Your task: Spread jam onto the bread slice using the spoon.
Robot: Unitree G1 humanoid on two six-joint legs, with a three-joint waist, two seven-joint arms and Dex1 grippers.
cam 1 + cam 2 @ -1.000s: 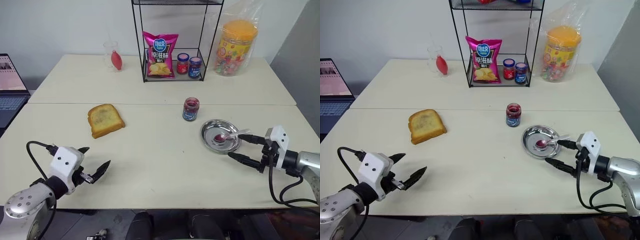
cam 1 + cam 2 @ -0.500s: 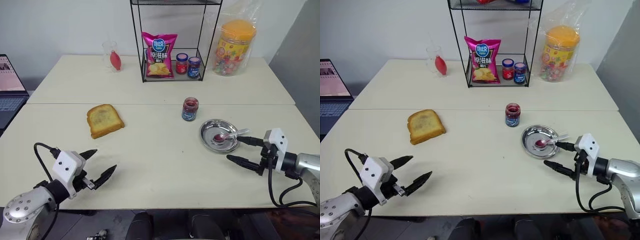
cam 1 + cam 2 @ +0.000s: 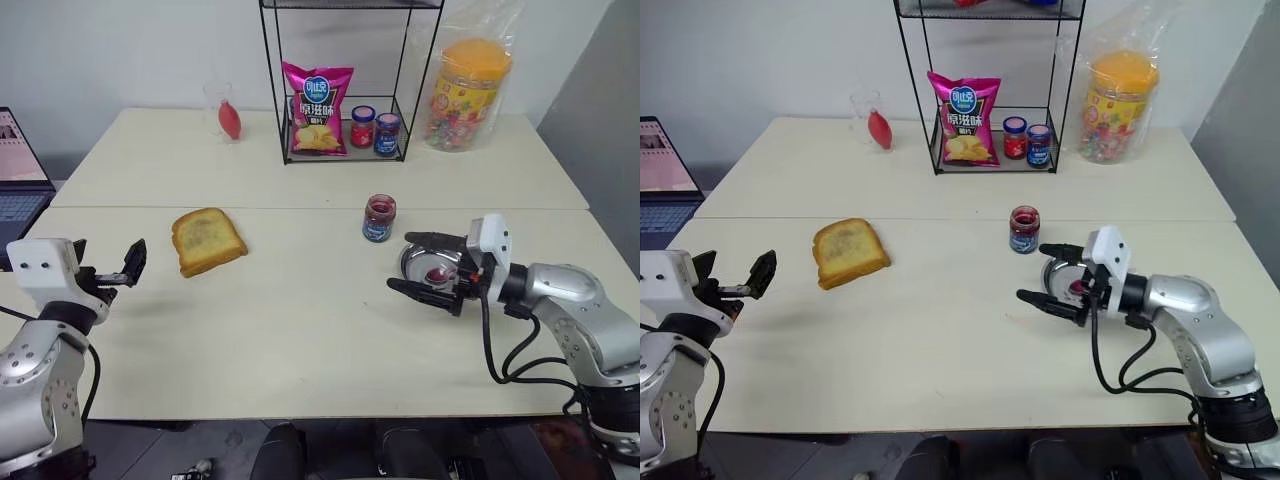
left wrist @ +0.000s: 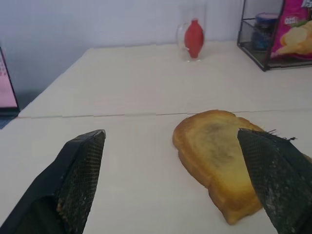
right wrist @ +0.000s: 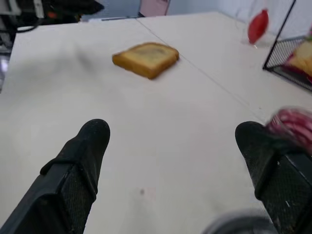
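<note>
On the bench [image 3: 300,340], the blue-labelled jam [image 3: 379,217] stands right of the bread [image 3: 207,240], the spoon [image 3: 440,274] in the dish [image 3: 412,262] beside it under the empty, wide-open right pincer [image 3: 417,263]; left pincer [image 3: 105,270] likewise wide open, empty.

Golden-brown bread slice [image 3: 208,239]; dark-red jam [image 3: 379,217], blue label.

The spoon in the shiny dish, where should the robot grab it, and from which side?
Best by its thin handle. In the head views the spoon lies in the dish, mostly hidden behind the open right hand. Only its red-stained bowl shows there, and that end is messy. The handle's direction cannot be told now, so coming from above with the nearby right hand seems safest.
</note>
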